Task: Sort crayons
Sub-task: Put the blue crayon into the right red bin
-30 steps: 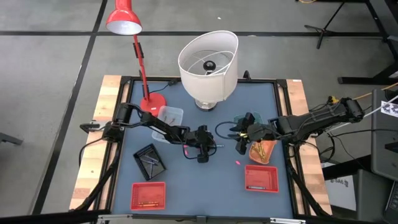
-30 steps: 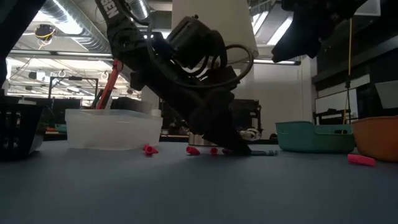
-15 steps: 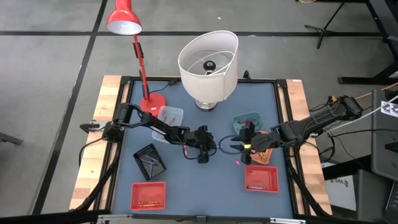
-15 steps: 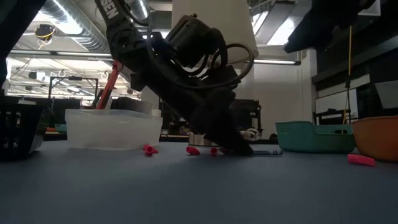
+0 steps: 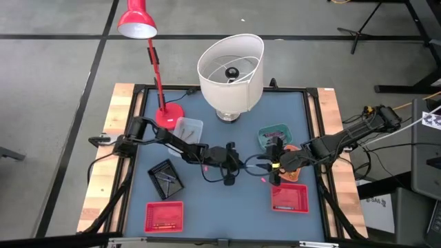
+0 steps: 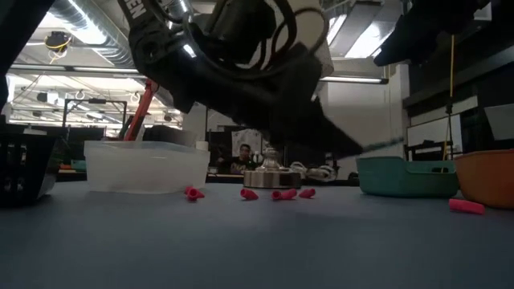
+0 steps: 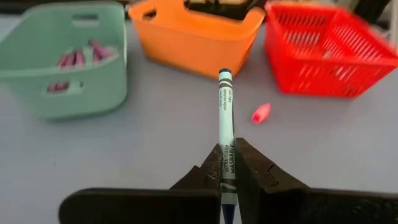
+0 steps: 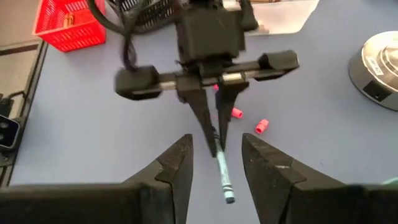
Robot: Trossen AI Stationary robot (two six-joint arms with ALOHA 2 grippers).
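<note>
My left gripper (image 7: 227,167) is shut on a green-blue crayon (image 7: 225,118) over the middle of the table (image 5: 207,117). The crayon also shows in the low view (image 6: 384,144), clear of the tabletop. My right gripper (image 8: 217,160) hangs open just right of the crayon's free end (image 8: 225,186), higher up, touching nothing. Short pink crayon pieces (image 6: 249,193) lie flat on the table below my left arm. Another pink piece (image 7: 261,112) lies before the red basket (image 7: 329,50). My left gripper pinches the crayon's rear end (image 7: 227,186) between its two fingers (image 7: 249,171). The fingers slant slightly down from the table's left and lie along the crayon. Most of its length sticks out past the fingertips. It is lifted clear of the table.
A teal bin (image 7: 62,68) holding pink and purple crayons, an orange bin (image 7: 199,31) and the red basket stand at the right. A clear container (image 5: 188,127), black basket (image 5: 167,176) and second red basket (image 5: 164,215) stand left. A white lamp (image 5: 231,69) stands at the back.
My left gripper has taken hold of the crayon, which lay on the table, and has tipped up, lifting it clear while shifting a little toward the right edge. My right gripper has swung toward the table's near edge, closer to my left gripper.
</note>
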